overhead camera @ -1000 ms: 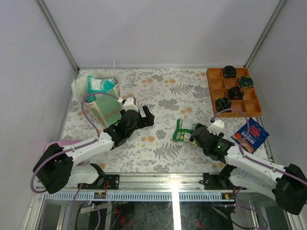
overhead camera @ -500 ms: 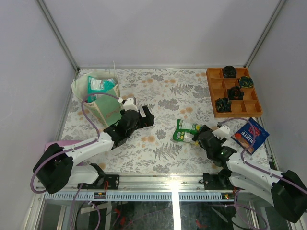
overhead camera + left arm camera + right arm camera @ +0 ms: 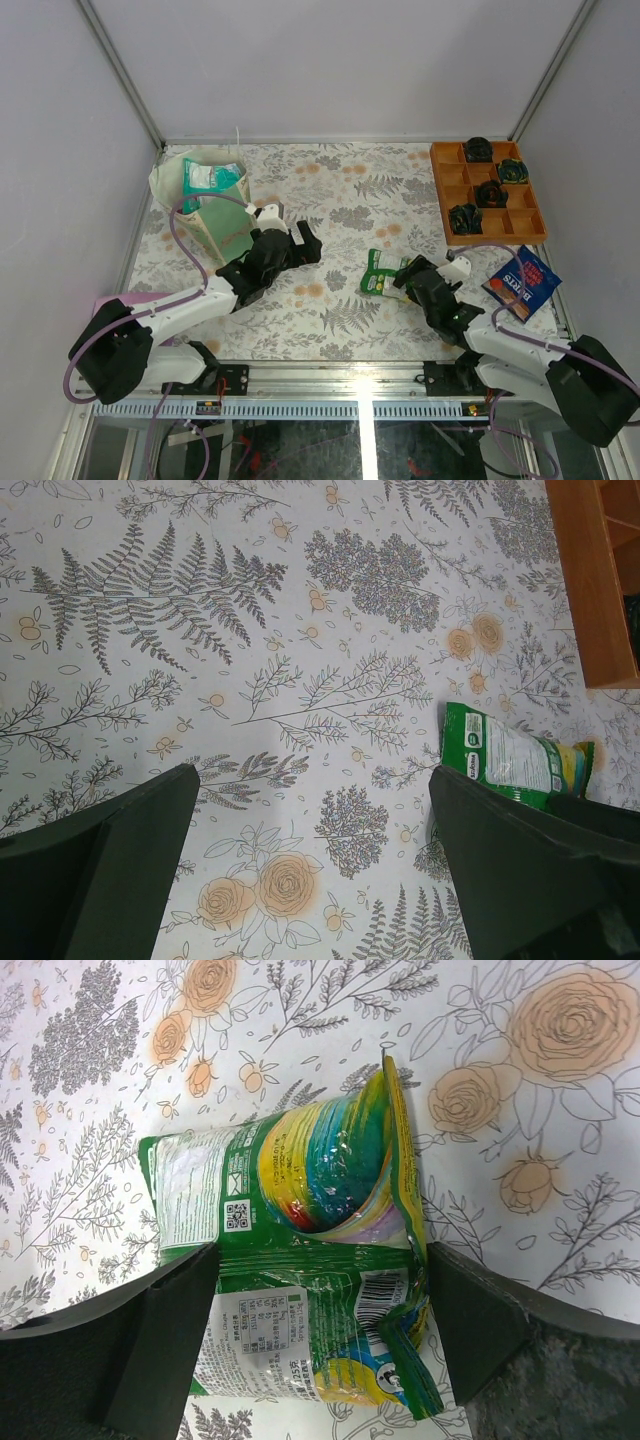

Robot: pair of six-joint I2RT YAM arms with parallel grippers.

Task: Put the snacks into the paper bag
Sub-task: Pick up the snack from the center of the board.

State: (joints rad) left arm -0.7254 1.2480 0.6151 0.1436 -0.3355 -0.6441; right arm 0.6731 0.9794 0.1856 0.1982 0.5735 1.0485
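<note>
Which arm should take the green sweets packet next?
Right. The right claw, open, straddles the green sweets packet, a finger on each side. The left claw hangs open over tablecloth nearer the paper bag, the packet well off to one side.

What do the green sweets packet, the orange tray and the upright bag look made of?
Green sweets packet: thin glossy plastic film, judging by wrinkles, glare and a see-through window. Orange compartment tray: rigid with a matte finish, perhaps plastic or painted wood; unclear. Paper bag: stiff matte paper, shown by crisp folds.
</note>
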